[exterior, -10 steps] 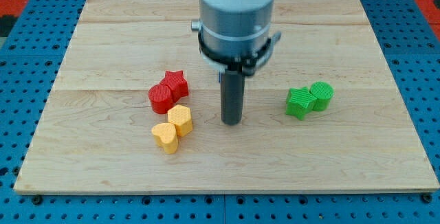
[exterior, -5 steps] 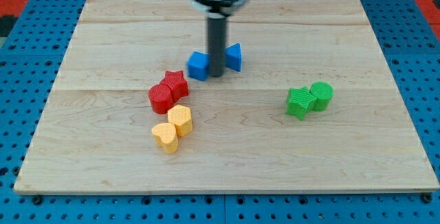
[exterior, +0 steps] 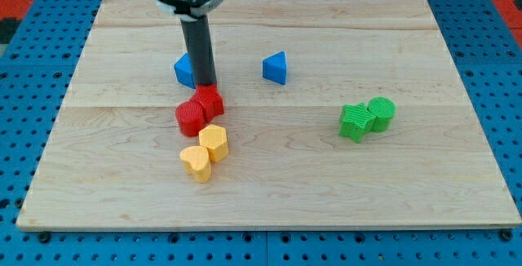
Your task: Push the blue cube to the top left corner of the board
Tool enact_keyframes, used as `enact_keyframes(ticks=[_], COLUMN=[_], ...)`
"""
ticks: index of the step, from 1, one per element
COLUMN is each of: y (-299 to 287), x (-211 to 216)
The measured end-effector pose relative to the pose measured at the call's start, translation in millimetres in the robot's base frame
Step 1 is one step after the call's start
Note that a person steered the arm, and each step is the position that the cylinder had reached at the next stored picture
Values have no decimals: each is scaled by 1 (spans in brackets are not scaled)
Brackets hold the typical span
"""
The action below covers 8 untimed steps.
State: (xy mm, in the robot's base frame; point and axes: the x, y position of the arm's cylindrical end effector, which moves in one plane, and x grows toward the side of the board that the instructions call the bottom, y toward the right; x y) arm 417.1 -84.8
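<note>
The blue cube [exterior: 185, 71] sits on the wooden board [exterior: 408, 176], just above the red blocks [exterior: 198, 109]. The rod's tip [exterior: 205, 84] touches the cube's right side; there is no gripper to open or close. The push looks midway: the cube remains well short of the top left corner. Next, the tip likely needs to get below-right of the cube and drive it up-left.

The dark rod is covering the right part of the blue cube [exterior: 185, 71] and the top of the red star [exterior: 210, 100], hiding whether my tip [exterior: 205, 85] is touching either, while the view's top is cutting off the arm's housing above.
</note>
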Motion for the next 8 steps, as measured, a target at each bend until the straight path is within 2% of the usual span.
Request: enact_keyframes(ticks=[1,2,3,4,5,6,8], y=[-26,-14,-35,-53,-61,-121,-118], x=[-5,-45,-93,-111,-96,-126,-167])
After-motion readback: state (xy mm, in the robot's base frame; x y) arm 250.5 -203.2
